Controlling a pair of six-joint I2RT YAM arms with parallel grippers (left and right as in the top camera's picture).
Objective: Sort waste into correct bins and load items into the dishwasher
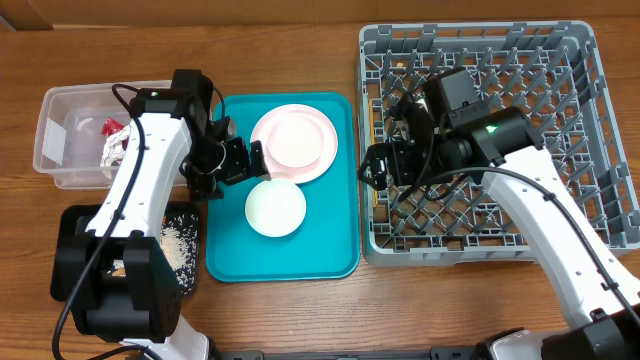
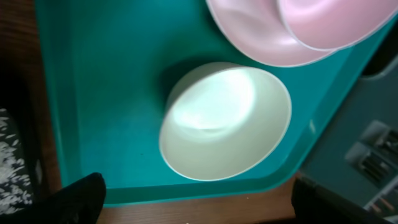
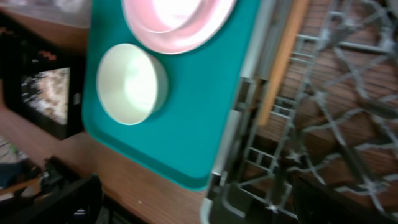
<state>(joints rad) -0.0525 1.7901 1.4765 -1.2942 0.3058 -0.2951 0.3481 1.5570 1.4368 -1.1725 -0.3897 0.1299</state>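
Note:
A white bowl (image 1: 275, 208) sits on the teal tray (image 1: 330, 250), with a wide pink plate (image 1: 293, 143) behind it that carries a second bowl (image 2: 329, 22). My left gripper (image 1: 250, 163) hovers open over the tray's left edge, the near bowl (image 2: 225, 121) just ahead of its empty fingers (image 2: 81, 196). My right gripper (image 1: 372, 168) hangs open and empty above the left wall of the grey dishwasher rack (image 1: 560, 60). A red wrapper (image 1: 112, 128) and white napkins (image 1: 115, 150) lie in the clear tub (image 1: 50, 150). Pale grains (image 1: 178, 245) lie on the black tray (image 1: 70, 225).
The teal tray (image 3: 205, 106) lies between the bins on the left and the rack (image 3: 323, 112) on the right, almost touching the rack. The black tray (image 3: 46, 93) sits at the tray's front left corner. Bare wooden table (image 1: 300, 320) runs along the front.

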